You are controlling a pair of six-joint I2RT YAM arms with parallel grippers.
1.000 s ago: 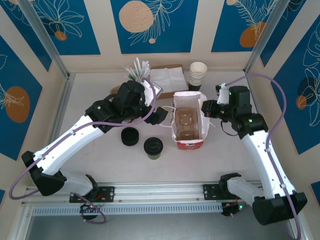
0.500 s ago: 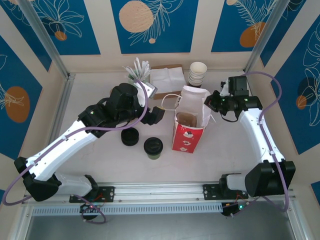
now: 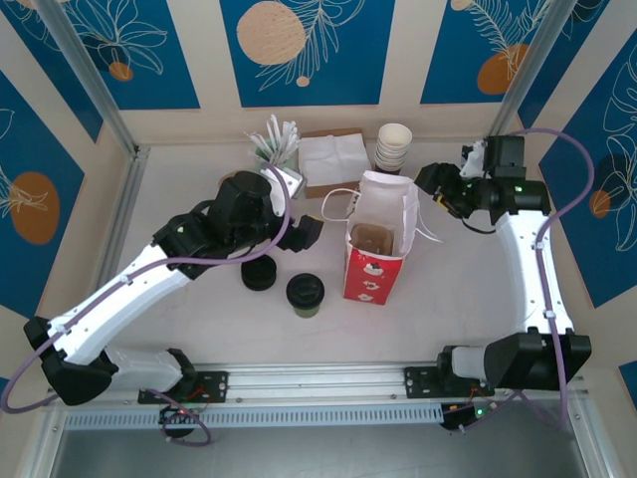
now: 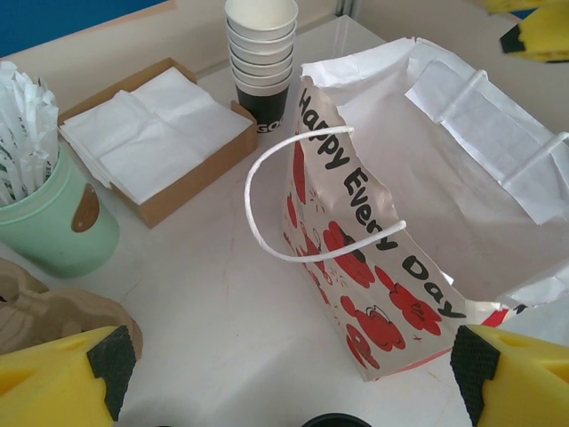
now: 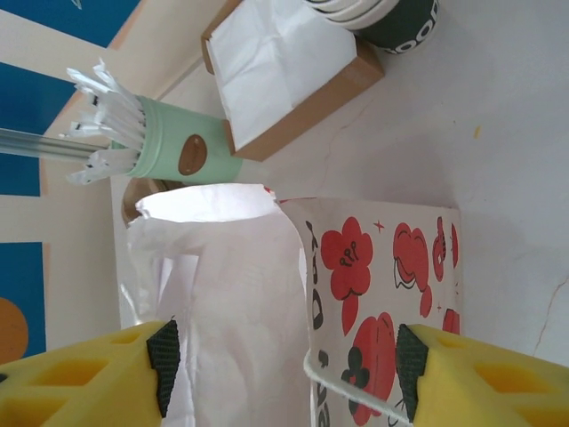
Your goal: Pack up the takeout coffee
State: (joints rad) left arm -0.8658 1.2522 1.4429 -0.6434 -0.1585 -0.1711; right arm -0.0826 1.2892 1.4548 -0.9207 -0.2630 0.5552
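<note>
Both pairs of jaws gape; the right pair has released the bag, now upright.

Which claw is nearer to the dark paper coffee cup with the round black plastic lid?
Left. The left claw hangs just behind the cup; the right claw is beyond the red-and-white paper bag.

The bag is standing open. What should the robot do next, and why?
Probably move the left pincer down to the takeout coffee: its jaws are open and empty, and the lidded cup stands close by, outside the upright, open paper bag.
</note>
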